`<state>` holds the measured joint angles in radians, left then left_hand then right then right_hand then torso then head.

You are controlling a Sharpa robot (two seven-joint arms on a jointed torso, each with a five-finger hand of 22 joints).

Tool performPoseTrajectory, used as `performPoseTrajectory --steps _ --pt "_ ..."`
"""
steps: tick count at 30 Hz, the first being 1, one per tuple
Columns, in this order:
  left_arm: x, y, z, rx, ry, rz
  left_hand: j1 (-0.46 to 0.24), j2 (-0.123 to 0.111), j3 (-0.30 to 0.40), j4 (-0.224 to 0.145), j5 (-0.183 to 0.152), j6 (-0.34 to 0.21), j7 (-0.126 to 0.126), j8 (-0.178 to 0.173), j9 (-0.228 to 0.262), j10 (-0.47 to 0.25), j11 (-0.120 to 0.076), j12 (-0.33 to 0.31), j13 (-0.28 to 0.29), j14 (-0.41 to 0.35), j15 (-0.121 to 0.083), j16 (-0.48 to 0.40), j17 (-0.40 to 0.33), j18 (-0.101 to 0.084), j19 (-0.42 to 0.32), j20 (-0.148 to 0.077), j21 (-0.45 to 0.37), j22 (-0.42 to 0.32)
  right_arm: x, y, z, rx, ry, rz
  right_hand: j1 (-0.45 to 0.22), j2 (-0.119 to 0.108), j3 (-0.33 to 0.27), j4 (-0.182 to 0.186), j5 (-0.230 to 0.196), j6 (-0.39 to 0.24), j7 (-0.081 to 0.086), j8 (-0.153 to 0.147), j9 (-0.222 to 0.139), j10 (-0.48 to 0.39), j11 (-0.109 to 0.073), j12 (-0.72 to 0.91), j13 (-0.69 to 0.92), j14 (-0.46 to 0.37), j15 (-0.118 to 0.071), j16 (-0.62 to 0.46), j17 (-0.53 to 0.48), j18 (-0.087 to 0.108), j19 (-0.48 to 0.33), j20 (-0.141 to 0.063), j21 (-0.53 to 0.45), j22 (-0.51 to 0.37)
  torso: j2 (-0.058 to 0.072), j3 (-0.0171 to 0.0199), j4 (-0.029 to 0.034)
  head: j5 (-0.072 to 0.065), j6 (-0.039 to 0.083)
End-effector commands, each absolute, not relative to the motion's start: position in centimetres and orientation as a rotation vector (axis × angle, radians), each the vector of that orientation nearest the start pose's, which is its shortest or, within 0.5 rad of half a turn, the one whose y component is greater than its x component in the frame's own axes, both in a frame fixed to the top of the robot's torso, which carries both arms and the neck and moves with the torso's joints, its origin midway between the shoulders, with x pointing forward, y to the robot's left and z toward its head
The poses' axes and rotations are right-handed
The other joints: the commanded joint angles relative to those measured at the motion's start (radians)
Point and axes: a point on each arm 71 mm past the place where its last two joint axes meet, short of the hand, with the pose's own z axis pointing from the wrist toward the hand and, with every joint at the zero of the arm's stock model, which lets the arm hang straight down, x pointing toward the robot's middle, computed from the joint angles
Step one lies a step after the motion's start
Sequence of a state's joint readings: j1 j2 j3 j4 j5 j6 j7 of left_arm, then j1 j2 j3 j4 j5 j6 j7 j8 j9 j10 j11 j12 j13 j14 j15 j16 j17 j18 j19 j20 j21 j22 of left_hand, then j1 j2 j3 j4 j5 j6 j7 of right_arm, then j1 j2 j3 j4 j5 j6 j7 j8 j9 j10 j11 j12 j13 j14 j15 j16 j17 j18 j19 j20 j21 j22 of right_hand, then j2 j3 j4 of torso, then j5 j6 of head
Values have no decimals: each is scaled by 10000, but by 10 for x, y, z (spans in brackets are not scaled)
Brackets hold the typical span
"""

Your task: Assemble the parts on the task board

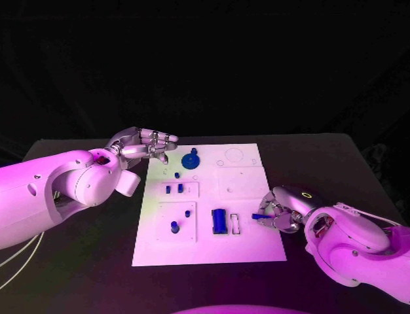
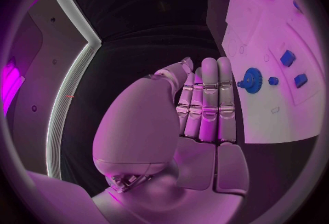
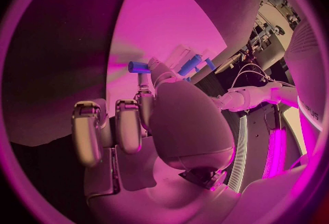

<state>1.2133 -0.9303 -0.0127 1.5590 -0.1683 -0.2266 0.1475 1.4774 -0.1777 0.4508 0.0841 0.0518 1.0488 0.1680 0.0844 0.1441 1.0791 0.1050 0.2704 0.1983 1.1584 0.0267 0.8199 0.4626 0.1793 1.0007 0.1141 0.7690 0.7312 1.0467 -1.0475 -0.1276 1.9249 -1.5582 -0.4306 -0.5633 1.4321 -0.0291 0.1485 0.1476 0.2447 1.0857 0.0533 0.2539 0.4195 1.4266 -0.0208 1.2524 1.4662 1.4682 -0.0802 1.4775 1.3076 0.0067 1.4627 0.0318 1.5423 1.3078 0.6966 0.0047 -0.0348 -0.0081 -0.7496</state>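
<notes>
The white task board [image 1: 247,248] lies in the middle of the table. A blue gear [image 1: 191,159] sits near its far edge, and a blue block [image 1: 220,221] stands in a slot near the middle. Several small blue parts [image 1: 173,189] lie on the left half. My right hand [image 1: 282,213] is at the board's right edge and pinches a small blue peg [image 1: 260,216] between thumb and finger; the same peg [image 3: 139,67] juts from the fingertips in the right wrist view. My left hand [image 1: 149,145] hovers by the board's far left corner, its fingers [image 2: 205,103] straight, side by side and empty, near the gear [image 2: 252,80].
The black table [image 1: 328,163] surrounds the board on all sides. Outlined empty recesses [image 1: 235,156] mark the board's far right part. My left forearm [image 1: 44,196] lies along the board's left side.
</notes>
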Motion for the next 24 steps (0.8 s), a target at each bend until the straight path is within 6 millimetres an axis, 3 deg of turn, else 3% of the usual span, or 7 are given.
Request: performPoseTrajectory --steps 1,5,10,24 --pt "483 233 -172 -10307 16691 -14219 0 57 -40 -3 31 -55 37 -34 -17 -92 -8 69 -17 -60 -1 -65 -9 51 14 27 -55 -13 365 -203 -241 2370 19123 5176 59 170 406 -4 130 70 -31 86 151 88 -37 -38 -1213 707 -43 46 1065 -8 966 -44 23 2553 2 -6 15 12 1" --pt "483 233 -172 -10260 16706 -14277 8 61 -41 -8 30 -57 38 -33 -17 -95 -8 72 -17 -62 -1 -66 -12 51 15 26 -57 -14 364 -195 -241 2701 19434 5483 -254 -145 950 -14 264 54 -39 114 251 110 -38 -28 -1187 712 -48 53 1083 -8 965 -34 22 2552 -1 -3 7 16 -27" --pt "482 233 -172 -10228 16723 -14326 8 61 -41 -8 30 -57 38 -33 -17 -95 -8 72 -17 -62 -1 -66 -12 51 15 26 -57 -14 364 -186 -245 2958 19880 5770 -729 -350 1155 124 637 101 -43 158 334 148 -35 11 -1148 721 -40 74 1124 -12 975 -32 42 2558 2 -11 4 20 -20" --pt "482 233 -172 -10217 16738 -14347 7 61 -42 -8 30 -57 38 -33 -17 -96 -8 72 -18 -63 -1 -67 -13 51 15 27 -58 -15 366 -170 -256 2929 20645 5821 -2164 -376 821 914 1151 412 -139 362 524 374 -107 421 -841 746 -97 138 1231 -34 1018 -77 141 2587 1 -7 -1 13 -2"
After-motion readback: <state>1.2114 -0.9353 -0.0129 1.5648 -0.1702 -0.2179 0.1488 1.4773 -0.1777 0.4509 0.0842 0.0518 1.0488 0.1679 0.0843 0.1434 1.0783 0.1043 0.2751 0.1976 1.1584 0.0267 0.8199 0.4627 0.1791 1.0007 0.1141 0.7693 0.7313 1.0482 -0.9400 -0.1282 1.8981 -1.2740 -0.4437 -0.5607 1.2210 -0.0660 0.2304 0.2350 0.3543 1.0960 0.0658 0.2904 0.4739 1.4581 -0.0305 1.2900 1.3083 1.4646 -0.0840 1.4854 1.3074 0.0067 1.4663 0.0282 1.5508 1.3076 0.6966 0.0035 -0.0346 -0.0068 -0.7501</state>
